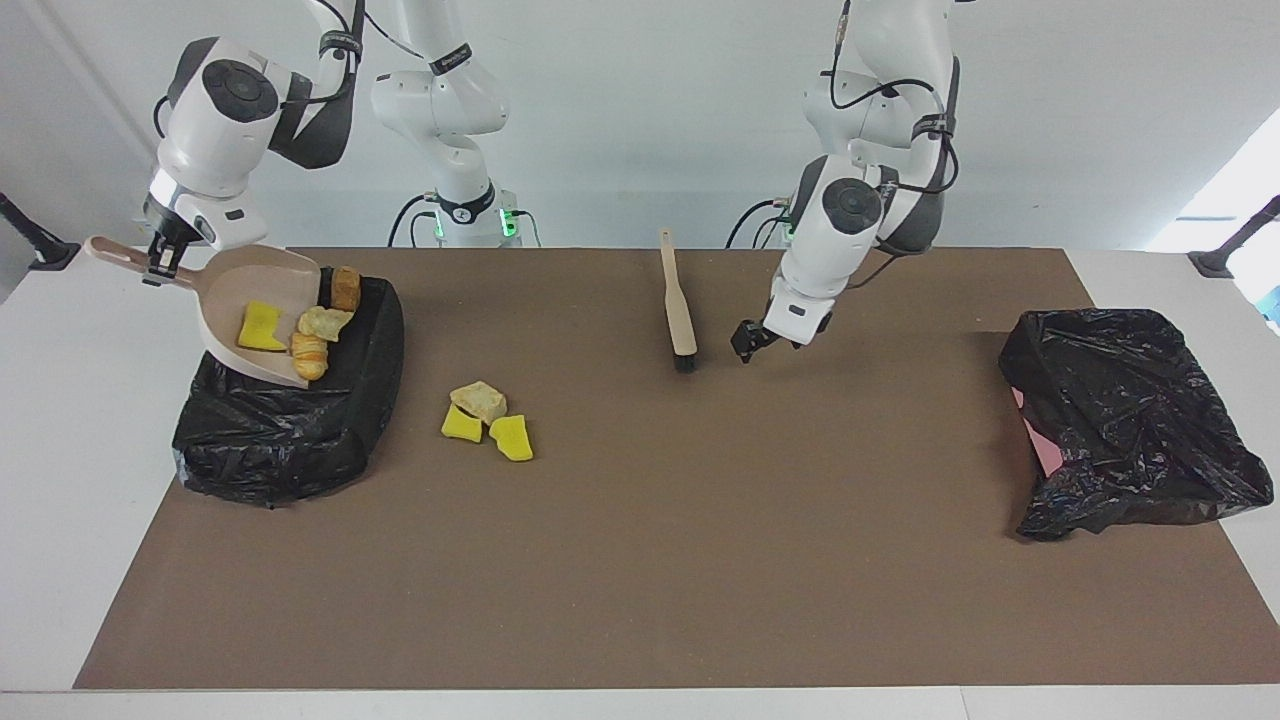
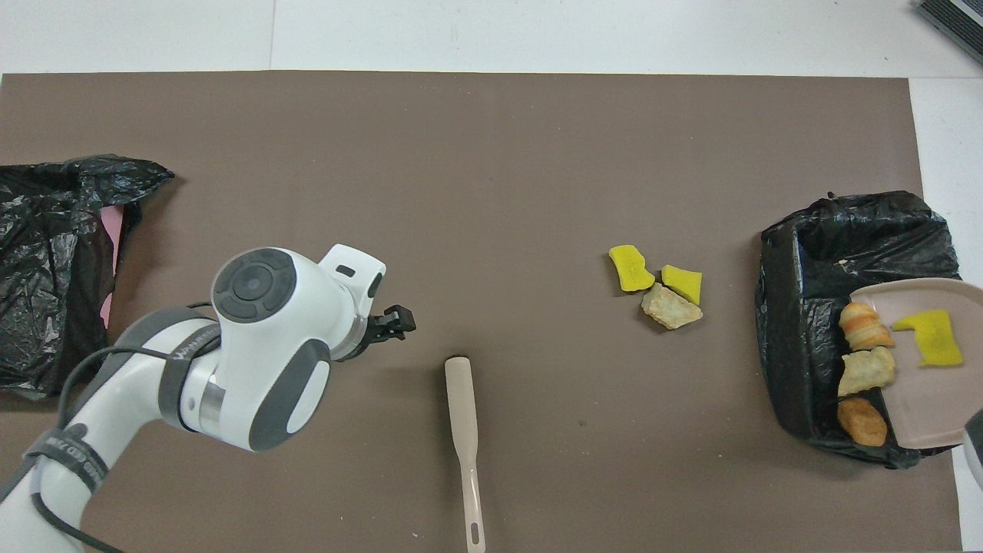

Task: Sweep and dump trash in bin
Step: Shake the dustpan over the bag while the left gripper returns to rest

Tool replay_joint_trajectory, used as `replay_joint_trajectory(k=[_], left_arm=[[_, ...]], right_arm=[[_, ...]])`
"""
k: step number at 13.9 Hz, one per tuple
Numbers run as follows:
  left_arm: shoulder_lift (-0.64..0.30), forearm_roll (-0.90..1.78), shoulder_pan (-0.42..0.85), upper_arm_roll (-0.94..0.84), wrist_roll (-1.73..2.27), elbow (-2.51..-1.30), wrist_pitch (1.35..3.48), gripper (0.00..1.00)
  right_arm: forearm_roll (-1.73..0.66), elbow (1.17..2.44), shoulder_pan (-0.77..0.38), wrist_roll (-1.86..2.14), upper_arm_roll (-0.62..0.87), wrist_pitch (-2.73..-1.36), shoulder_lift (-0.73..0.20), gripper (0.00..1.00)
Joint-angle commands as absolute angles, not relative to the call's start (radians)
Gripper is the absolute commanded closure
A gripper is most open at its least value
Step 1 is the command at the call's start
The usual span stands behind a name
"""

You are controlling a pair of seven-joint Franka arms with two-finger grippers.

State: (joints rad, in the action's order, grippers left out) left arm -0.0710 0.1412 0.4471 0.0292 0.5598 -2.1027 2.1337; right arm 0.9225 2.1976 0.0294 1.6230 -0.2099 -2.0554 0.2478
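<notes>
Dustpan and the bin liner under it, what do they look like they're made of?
The dustpan looks like moulded plastic: smooth, matte beige, one piece with its handle. The bin liner looks like thin black plastic film: glossy and crinkled. Neither is certain from looks alone.

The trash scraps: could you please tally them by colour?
Yellow sponge pieces: 3, one in the dustpan, two on the mat.
Tan or brown bread-like chunks: 4.
Total: 7.
</notes>
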Motion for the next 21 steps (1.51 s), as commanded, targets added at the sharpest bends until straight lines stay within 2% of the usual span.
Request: replay_joint_trajectory(k=[1,6,11,13,16,21], left_arm=[[-0.086,0.123,0.35,0.017,0.399,-2.039,2.117,0.0],[-0.084,0.121,0.187,0.017,0.164,-1.876,1.982,0.0],[-0.08,0.121,0.075,0.017,-0.027,-1.796,1.884,0.0],[-0.078,0.12,0.046,0.018,-0.099,-1.775,1.867,0.0],[-0.074,0.1,0.006,0.018,-0.184,-1.737,1.824,0.0],[-0.069,0.028,-0.011,0.02,-0.16,-1.585,1.616,0.0]], right_arm=[[0.998,2.201,0.008,1.631,-0.203,-2.043,0.258,1.0],[1.136,2.194,0.003,1.565,-0.183,-1.999,0.265,1.0],[1.149,2.201,0.003,1.523,-0.097,-1.861,0.305,1.0],[1.154,2.229,0.002,1.508,-0.089,-1.877,0.324,1.0],[1.195,2.233,-0.061,1.5,-0.072,-1.829,0.319,1.0],[1.249,2.304,-0.09,1.378,-0.069,-1.772,0.344,1.0]])
